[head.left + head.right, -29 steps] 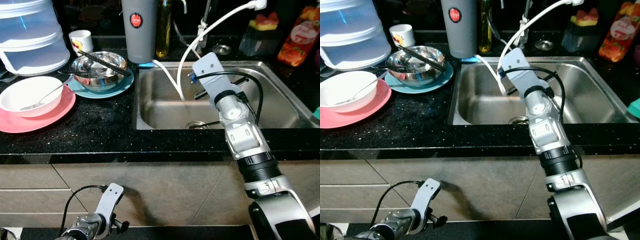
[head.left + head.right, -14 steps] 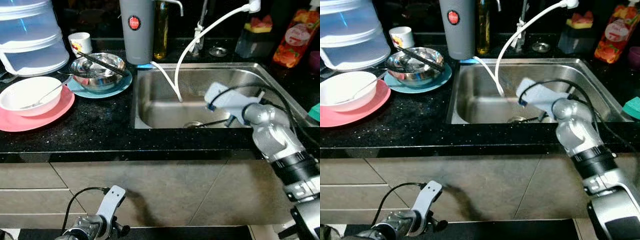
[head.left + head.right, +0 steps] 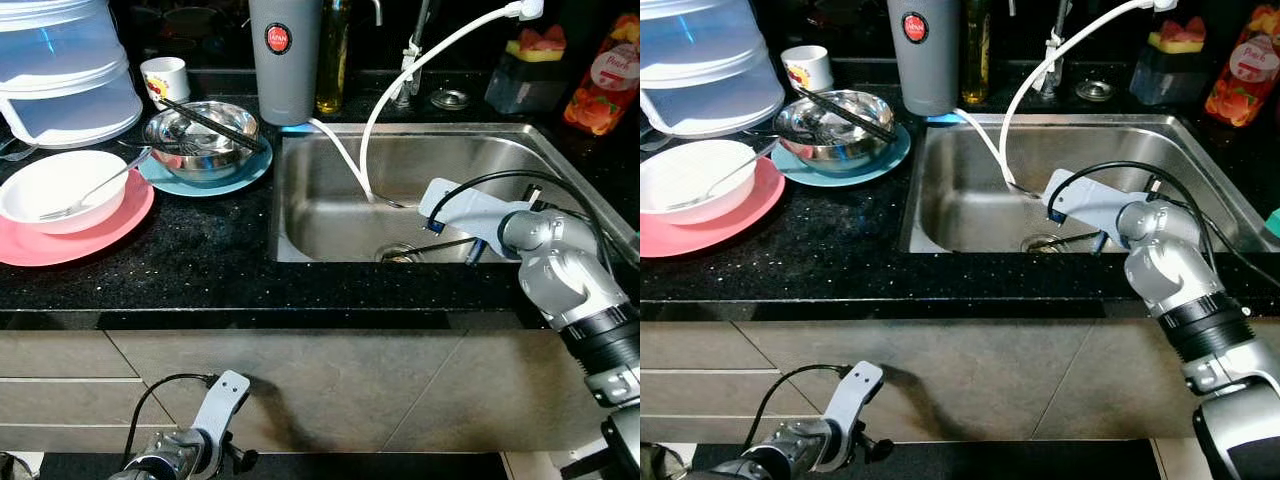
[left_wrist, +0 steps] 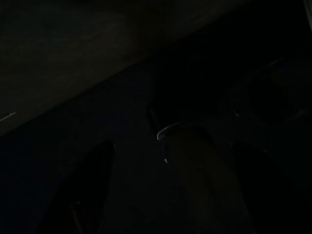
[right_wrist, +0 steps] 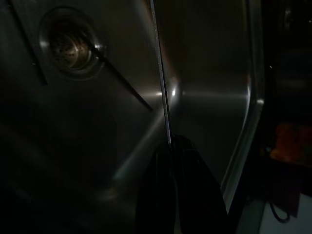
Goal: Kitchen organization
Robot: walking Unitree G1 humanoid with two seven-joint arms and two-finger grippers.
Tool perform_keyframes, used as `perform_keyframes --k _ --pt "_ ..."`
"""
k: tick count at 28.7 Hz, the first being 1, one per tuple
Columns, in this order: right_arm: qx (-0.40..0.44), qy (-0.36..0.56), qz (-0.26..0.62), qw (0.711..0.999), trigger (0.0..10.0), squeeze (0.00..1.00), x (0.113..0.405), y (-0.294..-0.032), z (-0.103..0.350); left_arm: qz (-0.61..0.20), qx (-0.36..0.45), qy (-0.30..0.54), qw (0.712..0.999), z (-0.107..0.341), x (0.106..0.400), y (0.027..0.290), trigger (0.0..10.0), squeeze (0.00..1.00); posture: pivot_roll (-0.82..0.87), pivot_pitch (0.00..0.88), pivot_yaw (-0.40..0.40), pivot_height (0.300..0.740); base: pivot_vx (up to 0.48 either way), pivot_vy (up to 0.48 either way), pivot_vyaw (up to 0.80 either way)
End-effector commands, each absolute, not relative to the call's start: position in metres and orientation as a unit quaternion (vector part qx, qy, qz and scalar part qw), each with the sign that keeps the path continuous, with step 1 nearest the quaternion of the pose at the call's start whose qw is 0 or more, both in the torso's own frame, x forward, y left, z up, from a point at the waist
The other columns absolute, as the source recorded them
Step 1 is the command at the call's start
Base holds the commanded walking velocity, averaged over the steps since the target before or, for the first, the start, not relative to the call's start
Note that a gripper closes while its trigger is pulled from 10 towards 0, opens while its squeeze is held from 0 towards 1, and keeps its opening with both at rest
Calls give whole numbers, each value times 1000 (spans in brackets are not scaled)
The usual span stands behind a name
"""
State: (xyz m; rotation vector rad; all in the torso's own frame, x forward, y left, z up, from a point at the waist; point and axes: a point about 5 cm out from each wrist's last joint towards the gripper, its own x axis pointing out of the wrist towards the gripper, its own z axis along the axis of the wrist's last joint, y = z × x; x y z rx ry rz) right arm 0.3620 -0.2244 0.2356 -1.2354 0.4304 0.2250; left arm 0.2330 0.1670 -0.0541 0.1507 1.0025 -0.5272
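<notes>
Right now the thin black chopstick (image 3: 428, 246) sits low inside the steel sink (image 3: 330, 205), lying almost level above the basin floor with its free tip reaching toward the end of the white hose. The right gripper (image 5: 170, 146) has it: in the right wrist view both black fingers are pressed together with the stick pinched between them and running straight out past their tips. That silver arm bends in over the sink's front edge from the robot's right. In the wrist view a second dark streak slants away from the drain, and I can't tell whether it's another stick or a shadow. A white hose (image 3: 400, 85) curves down from the tap area into the back of the basin. On the black countertop (image 3: 200, 265) to the left, a steel bowl (image 3: 205, 140) rests on a teal plate (image 3: 245, 172) with more black chopsticks (image 3: 215, 125) laid across its rim. Further left, a white bowl (image 3: 45, 185) with a fork (image 3: 95, 190) in it sits on a pink plate (image 3: 115, 225). Behind them stand a small mug (image 3: 165, 78), a grey tumbler (image 3: 285, 55) and a clear plastic container (image 3: 60, 75). The left gripper (image 3: 238, 458) hangs idle down by the cabinet front, and its wrist view is too dark to make out its grip.
</notes>
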Motion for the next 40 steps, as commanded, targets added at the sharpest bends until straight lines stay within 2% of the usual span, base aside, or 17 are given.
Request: perform_keyframes --k 1,4,5,6,7,9,12,17,18,19,20,21,25,29,31,36,40 --pt "-554 196 80 805 10000 0 367 -225 234 -244 83 479 839 -55 231 172 10000 0 -42 126 15 740 0 0 0" --pt "-545 177 59 818 10000 153 370 -223 241 -239 79 478 841 -55 231 172 10000 0 -52 121 23 740 0 0 0" --pt "-543 174 54 820 10000 525 371 -223 243 -239 77 477 842 -55 232 173 10000 0 -51 127 28 740 0 0 0" --pt "-542 175 52 820 10000 686 370 -224 244 -240 78 477 842 -55 232 173 10000 0 -48 132 26 740 0 0 0" --pt "-543 179 53 819 10000 957 369 -226 241 -240 80 478 841 -55 232 173 10000 0 -37 140 21 740 0 0 0" --pt "-541 189 55 818 10000 1000 367 -228 237 -237 80 478 842 -55 232 173 10000 0 -33 127 18 740 0 0 0" --pt "-538 193 54 819 10000 1000 366 -231 235 -228 70 476 846 -55 232 173 10000 0 -32 134 17 740 0 0 0" --pt "-487 132 51 862 10000 1000 374 -224 254 -223 69 475 849 -54 233 173 10000 0 -30 136 12 740 0 0 0" --pt "-458 96 72 881 10000 890 376 -215 261 -222 68 474 849 -54 234 172 10000 0 -30 138 8 740 0 0 0" --pt "-426 61 99 897 10000 576 377 -205 267 -220 65 473 851 -54 234 172 10000 0 -34 135 8 740 0 0 0" --pt "-385 28 124 914 10000 125 376 -196 274 -218 63 471 852 -54 235 171 10000 0 -36 136 6 740 0 0 0" --pt "-323 -13 156 933 10000 0 374 -184 281 -216 64 471 853 -54 235 171 10000 0 -37 134 7 740 0 0 0" --pt "-183 -91 241 949 10000 0 364 -158 291 -211 63 468 856 -54 235 172 10000 0 -38 131 19 740 0 0 0" --pt "-109 -118 317 935 10000 0 351 -139 290 -211 61 468 856 -54 235 172 10000 0 -31 128 24 740 0 0 0" --pt "0 -161 478 864 10000 0 313 -109 286 -217 58 477 850 -55 233 172 10000 0 -22 127 29 740 0 0 0" --pt "70 -200 574 791 10000 0 286 -92 292 -213 62 479 849 -55 233 174 10000 0 -17 126 34 740 0 0 0" --pt "87 -204 531 818 10000 0 295 -81 292 -206 67 482 849 -55 232 177 10000 0 -9 125 31 740 0 0 0"
